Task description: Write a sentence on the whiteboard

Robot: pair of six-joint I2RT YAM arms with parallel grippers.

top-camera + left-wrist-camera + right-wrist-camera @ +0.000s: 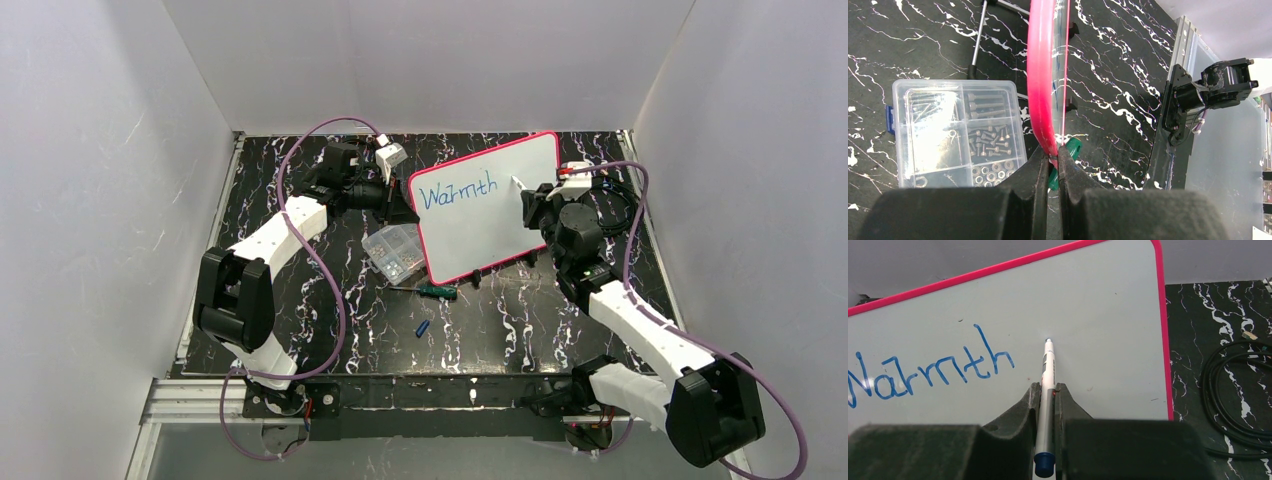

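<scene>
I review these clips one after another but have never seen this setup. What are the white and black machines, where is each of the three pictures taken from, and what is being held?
They are two robot arms bolted at the table's near edge. The wide picture comes from a camera above and behind them; the other two come from a camera on each wrist.

The left gripper is shut on the pink rim of the whiteboard, holding it tilted up. The right gripper is shut on a marker, its tip at the board just after the blue word "Warmth", all that is written so far.

On the black marbled table lie a clear box of screws and nuts, a green-handled screwdriver and a small blue cap.
</scene>
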